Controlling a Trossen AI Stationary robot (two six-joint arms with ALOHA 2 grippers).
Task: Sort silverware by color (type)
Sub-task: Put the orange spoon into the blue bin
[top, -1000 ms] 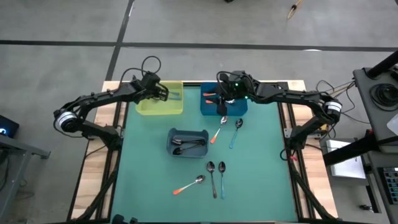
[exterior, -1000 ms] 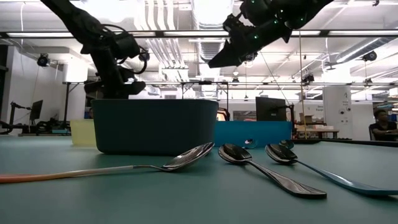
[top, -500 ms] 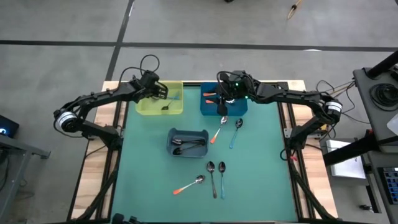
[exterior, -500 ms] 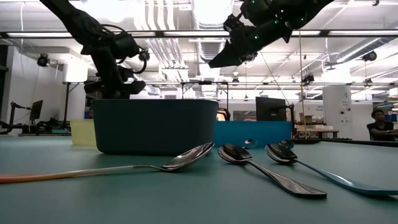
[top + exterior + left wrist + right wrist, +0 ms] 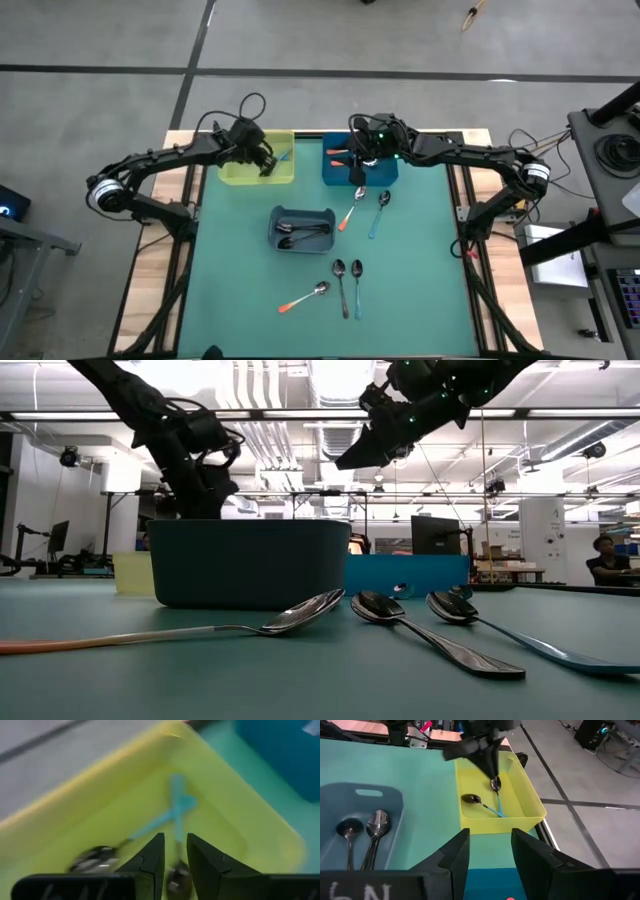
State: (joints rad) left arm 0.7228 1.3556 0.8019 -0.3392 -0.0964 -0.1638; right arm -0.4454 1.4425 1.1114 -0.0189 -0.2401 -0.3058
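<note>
The left gripper (image 5: pixel 264 166) hangs above the yellow bin (image 5: pixel 232 172), fingers slightly parted and released, with 2 blue-handled spoons (image 5: pixel 490 806) lying in that bin just below its tips. Beside the yellow bin, the right gripper (image 5: pixel 357 160) hovers over the blue bin (image 5: pixel 388 172) with fingers spread and nothing between them. In front of the yellow bin, the grey bin (image 5: pixel 277 215) holds dark spoons (image 5: pixel 305 234), and 5 more spoons (image 5: pixel 346 272) lie loose on the green mat (image 5: pixel 420 270).
</note>
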